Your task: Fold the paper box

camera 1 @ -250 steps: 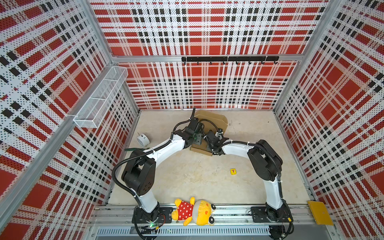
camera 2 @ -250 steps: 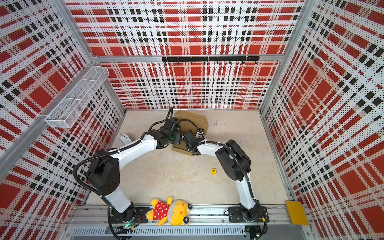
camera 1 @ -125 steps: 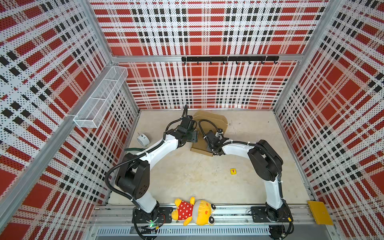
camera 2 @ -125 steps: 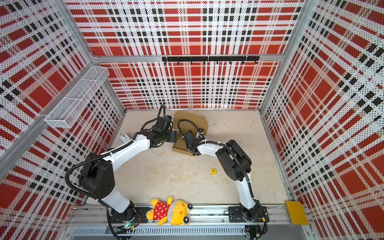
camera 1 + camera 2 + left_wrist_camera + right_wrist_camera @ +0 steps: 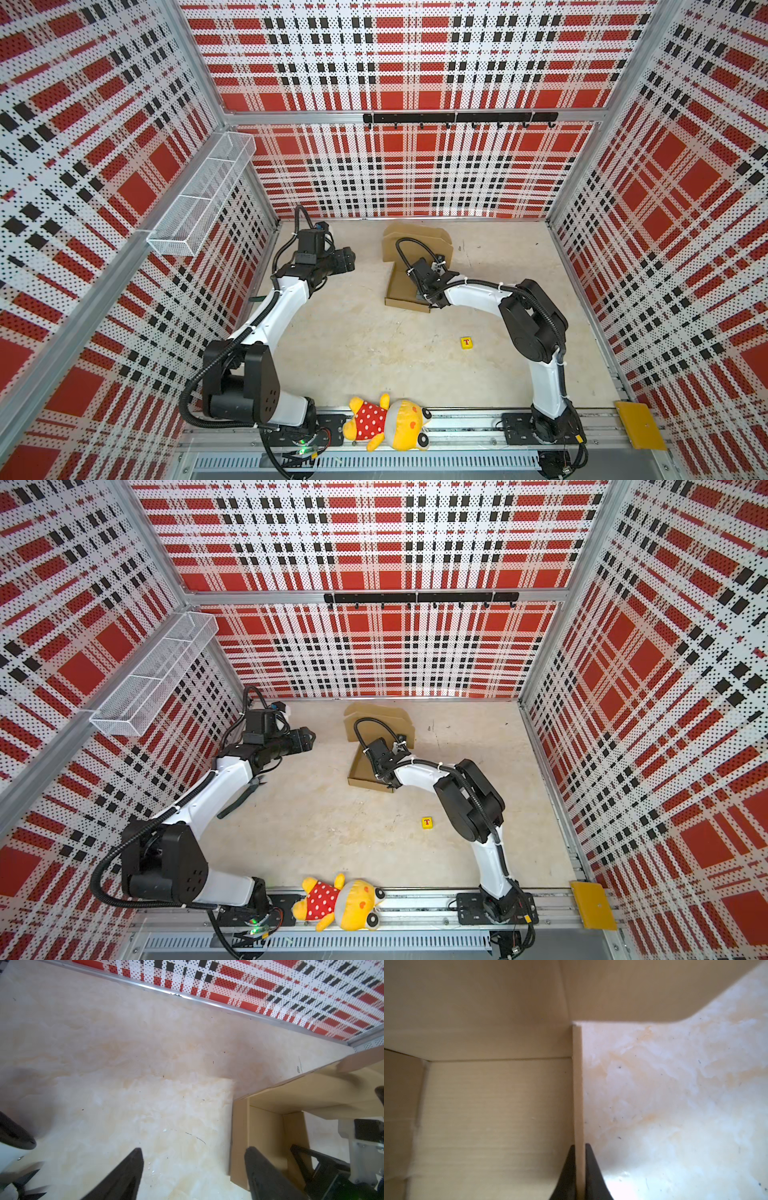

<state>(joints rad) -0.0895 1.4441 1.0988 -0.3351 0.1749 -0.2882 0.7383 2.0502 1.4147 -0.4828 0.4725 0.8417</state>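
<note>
The paper box (image 5: 405, 276) is brown cardboard and lies at the back middle of the floor in both top views, its tall lid panel (image 5: 376, 723) standing upright at the far side. My right gripper (image 5: 579, 1148) is shut on the box's right side wall (image 5: 577, 1088), one finger inside and one outside. In a top view this gripper (image 5: 427, 294) points down at the box's near right corner. My left gripper (image 5: 350, 264) hangs open and empty, left of the box and apart from it. In the left wrist view its fingers (image 5: 133, 1167) frame bare floor beside the box (image 5: 268, 1130).
A small yellow block (image 5: 466, 342) marked T lies in front of the box. A plush toy (image 5: 388, 422) rests on the front rail, with a yellow plate (image 5: 638, 424) at the front right. A wire basket (image 5: 199, 199) hangs on the left wall. A dark tool (image 5: 239, 798) lies under the left arm.
My left gripper has drawn back from the box toward the left wall and opened wider. My right gripper has stayed on the box's right wall.
</note>
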